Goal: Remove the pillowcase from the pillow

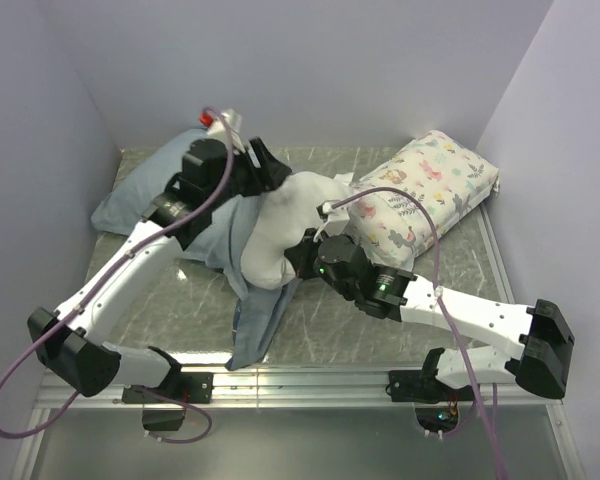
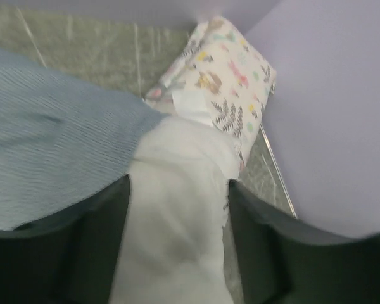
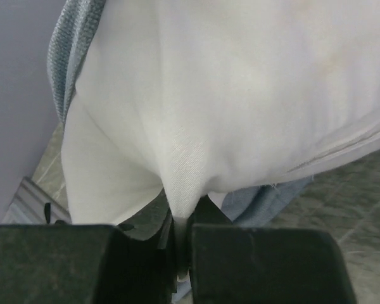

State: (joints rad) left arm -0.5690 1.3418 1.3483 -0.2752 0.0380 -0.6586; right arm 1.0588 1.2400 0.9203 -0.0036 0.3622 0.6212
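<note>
Clearly, the right gripper (image 3: 180, 235) is pinched tight on a fold of the white pillow (image 3: 240, 95), while the left gripper (image 2: 178, 193) stands parted, straddling the pillow beside the pillowcase (image 2: 50, 145).

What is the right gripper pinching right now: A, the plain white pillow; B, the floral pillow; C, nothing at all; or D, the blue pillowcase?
A: in the right wrist view the right gripper is shut on a pinched fold of the white pillow, while the grey-blue pillowcase hangs off to the side, outside its jaws.
</note>
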